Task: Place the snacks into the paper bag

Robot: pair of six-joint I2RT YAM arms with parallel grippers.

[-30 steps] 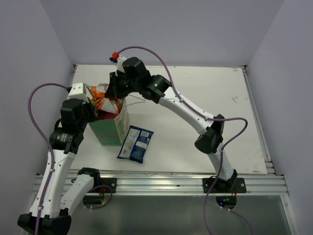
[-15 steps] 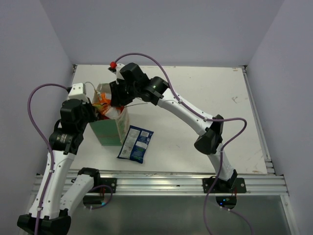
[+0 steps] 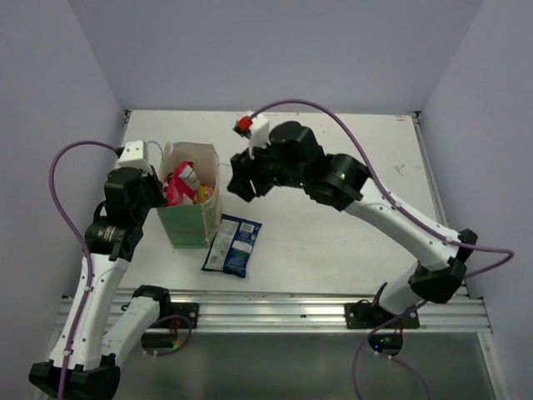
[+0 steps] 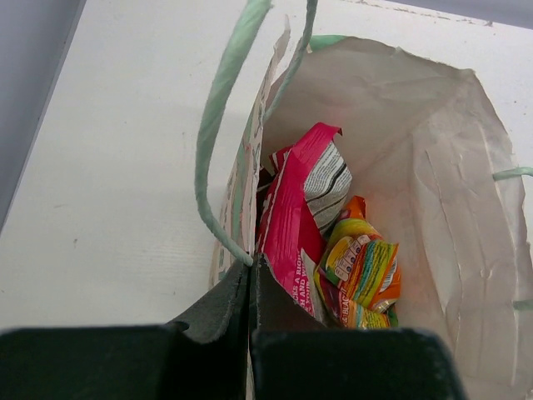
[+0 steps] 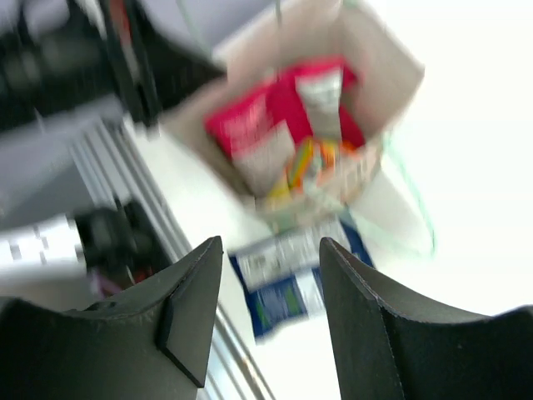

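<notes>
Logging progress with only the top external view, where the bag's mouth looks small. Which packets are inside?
Observer: The left wrist view shows the magenta packet upright in the paper bag, with the orange packet beside it.
Operator: What holds the bag steady?
Observer: The left claw, shut on the bag's wall.
Operator: Anything carried on the other side?
Observer: No. The blurred right wrist view shows the right claw open and empty, above the blue-and-white packet, which lies outside the bag.
</notes>
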